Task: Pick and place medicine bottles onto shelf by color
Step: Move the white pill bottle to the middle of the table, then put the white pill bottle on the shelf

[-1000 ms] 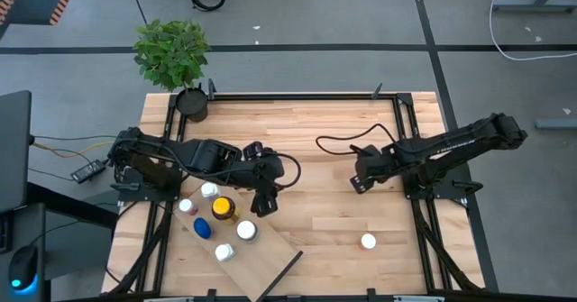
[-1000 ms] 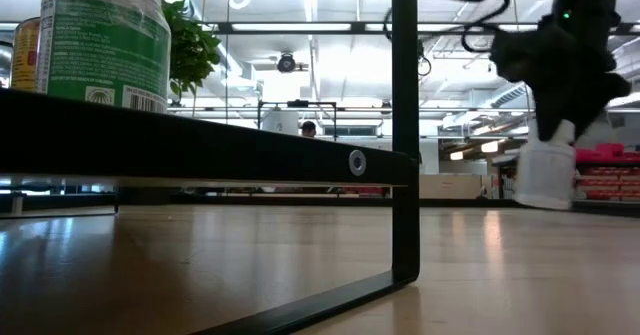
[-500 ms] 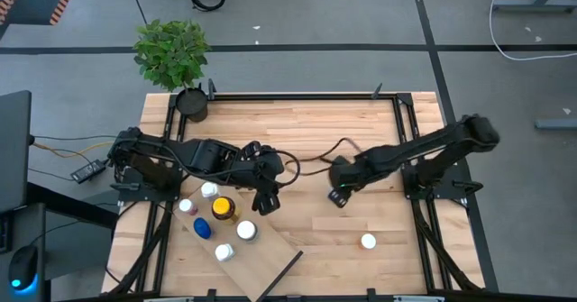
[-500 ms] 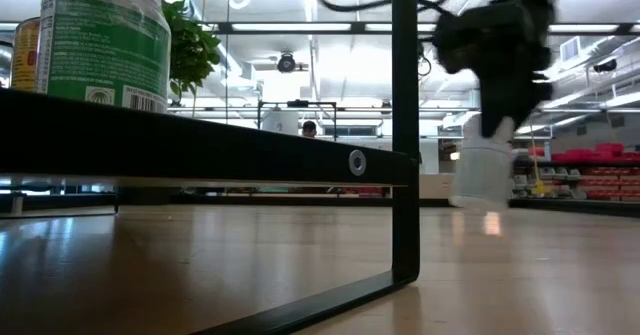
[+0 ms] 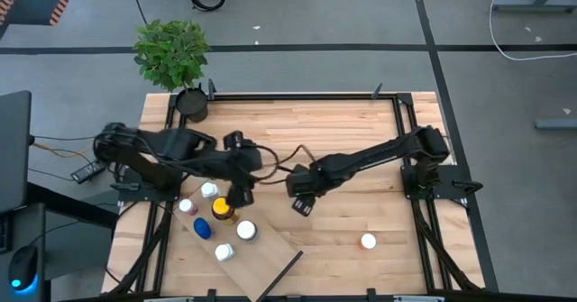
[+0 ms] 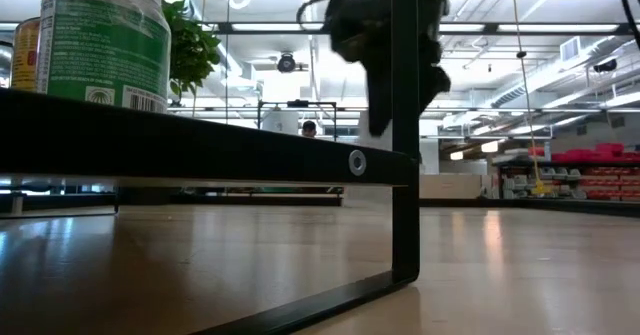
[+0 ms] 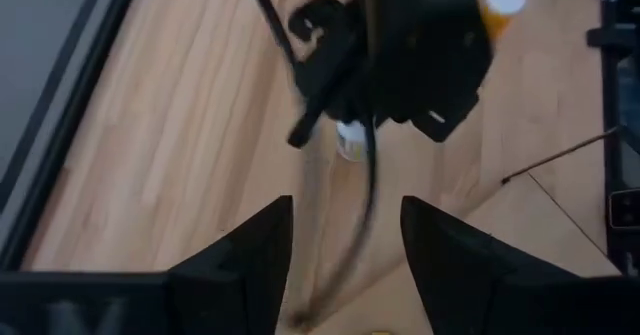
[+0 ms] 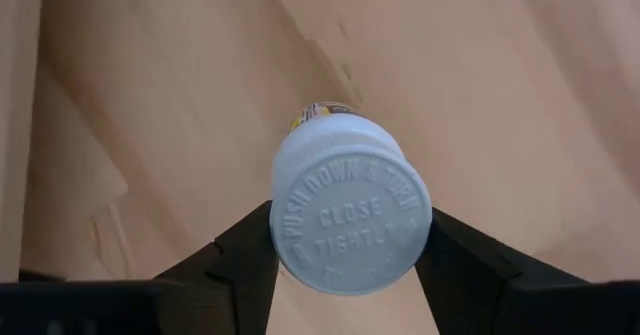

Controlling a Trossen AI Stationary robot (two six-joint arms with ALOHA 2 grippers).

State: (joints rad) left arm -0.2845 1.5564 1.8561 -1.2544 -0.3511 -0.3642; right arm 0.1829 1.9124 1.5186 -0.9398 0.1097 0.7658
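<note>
Right gripper (image 8: 350, 245) clamped on white-capped medicine bottle (image 8: 350, 210) at its cap, above mid-bench near shelf (image 5: 270, 268); likely light, rigid, smooth plastic, so cap-side grip suits; left gripper (image 7: 345, 235) fingers apart, empty.

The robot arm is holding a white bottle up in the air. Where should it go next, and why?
Probably onward toward the shelf. The right gripper is shut on a white-capped bottle over bare tabletop, short of the shelf, where other white-capped bottles already stand. The left gripper hovers near them, so keep clear.
</note>
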